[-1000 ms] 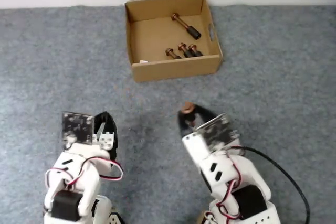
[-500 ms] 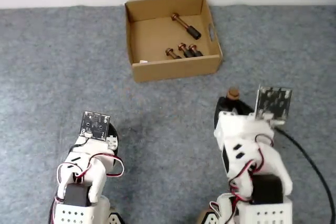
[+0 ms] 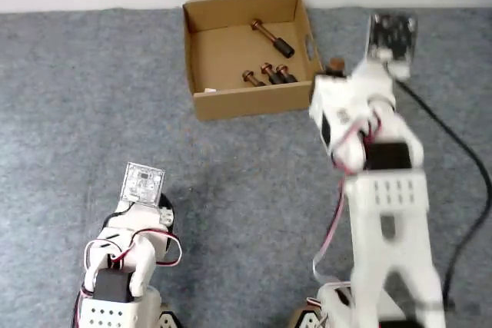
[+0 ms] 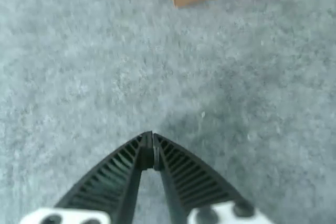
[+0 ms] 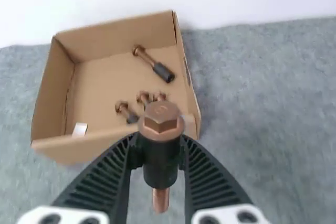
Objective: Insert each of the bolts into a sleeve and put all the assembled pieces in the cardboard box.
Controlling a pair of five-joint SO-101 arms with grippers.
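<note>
My right gripper [image 5: 157,169] is shut on an assembled piece [image 5: 159,150], a copper bolt with a hex head inside a black sleeve, held upright. In the high view that gripper [image 3: 332,74] is raised beside the right wall of the cardboard box [image 3: 201,32], with the bolt head [image 3: 336,63] just showing. Inside the cardboard box [image 5: 58,93] lie several assembled pieces [image 3: 267,74], one apart near the back [image 3: 273,38]. My left gripper [image 4: 152,153] is shut on nothing, low over the grey carpet, well in front of the box; in the high view it sits at the lower left [image 3: 157,209].
Grey carpet [image 3: 69,113] covers the table, with a white wall strip behind the box. A black cable [image 3: 461,167] trails from the right arm along the right side. Open carpet lies between the two arms and left of the box.
The right arm has swung from the middle of the table up and to the right, carrying the assembled piece to the box's right side. The left arm came down lower over the carpet, then stayed.
</note>
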